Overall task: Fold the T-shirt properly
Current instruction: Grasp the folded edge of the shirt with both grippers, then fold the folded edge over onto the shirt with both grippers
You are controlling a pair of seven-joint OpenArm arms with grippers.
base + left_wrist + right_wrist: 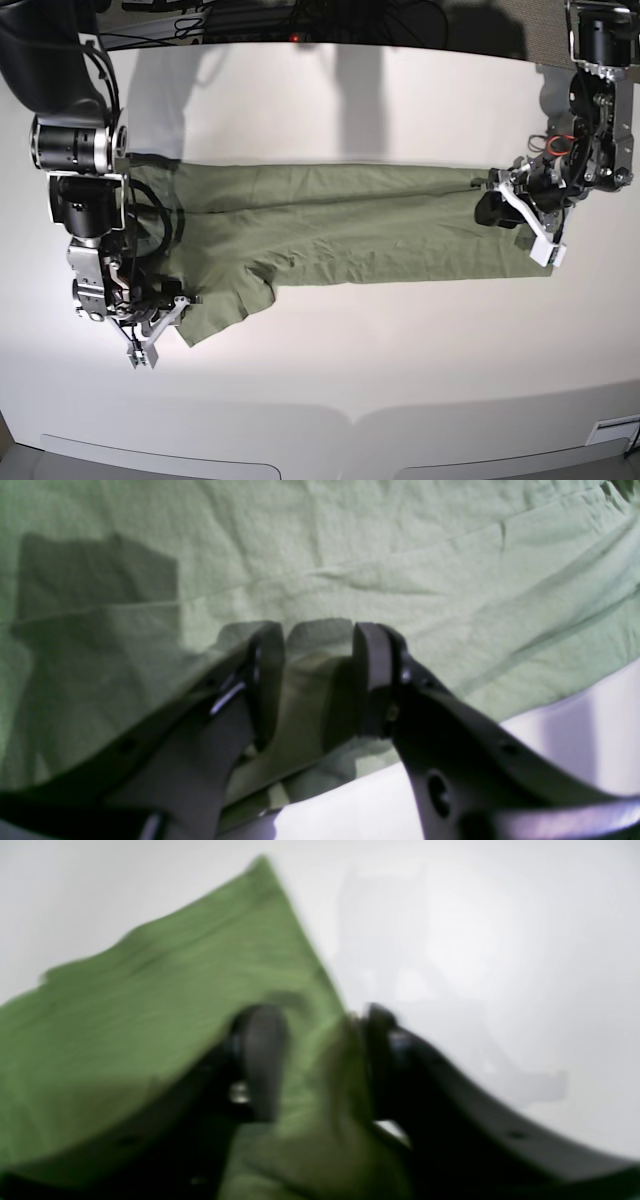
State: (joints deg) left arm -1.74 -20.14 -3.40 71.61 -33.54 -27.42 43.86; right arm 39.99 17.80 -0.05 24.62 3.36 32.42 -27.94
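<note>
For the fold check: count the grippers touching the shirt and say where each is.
1. The left gripper is above the T-shirt's right end in the base view; the right gripper is at its lower-left corner. Only the right one has cloth between its fingers.

Matt wrinkled cloth T-shirt (350, 225) (cotton-like)

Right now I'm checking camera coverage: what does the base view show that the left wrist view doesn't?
Only the base view shows the whole T-shirt stretched across the white table, both arms, and the right gripper at a sleeve. Only the left wrist view shows cloth below the gap between the left gripper fingers, plus fine wrinkles. Both show the shirt, table and left gripper.
</note>
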